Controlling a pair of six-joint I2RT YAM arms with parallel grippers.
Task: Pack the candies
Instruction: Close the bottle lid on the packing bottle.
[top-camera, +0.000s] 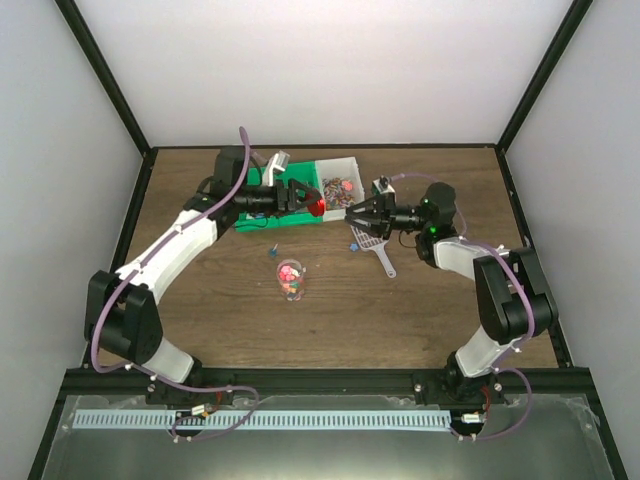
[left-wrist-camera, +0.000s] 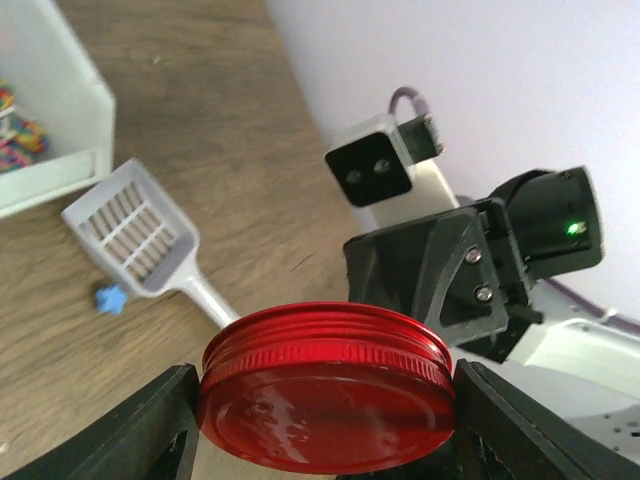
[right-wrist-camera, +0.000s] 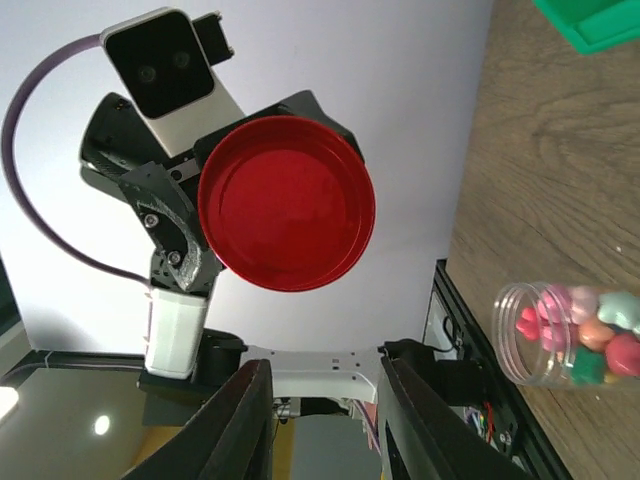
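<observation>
My left gripper (left-wrist-camera: 325, 400) is shut on a round red lid (left-wrist-camera: 325, 385), held up above the table; the top view shows the lid (top-camera: 315, 206) in front of the green tray. My right gripper (top-camera: 358, 212) faces the lid from the right with open jaws and nothing between them (right-wrist-camera: 325, 380). The right wrist view shows the lid's underside (right-wrist-camera: 286, 203) a short way ahead. A clear jar (top-camera: 291, 280) holding candies (right-wrist-camera: 590, 335) stands uncapped mid-table. More candies (top-camera: 338, 188) lie in the white bin (top-camera: 345, 163).
A white slotted scoop (top-camera: 375, 250) lies on the table under the right gripper, with one blue candy (top-camera: 353, 244) beside it. A green tray (top-camera: 262, 195) sits at the back under the left arm. A small blue bit (top-camera: 275, 250) lies near the jar.
</observation>
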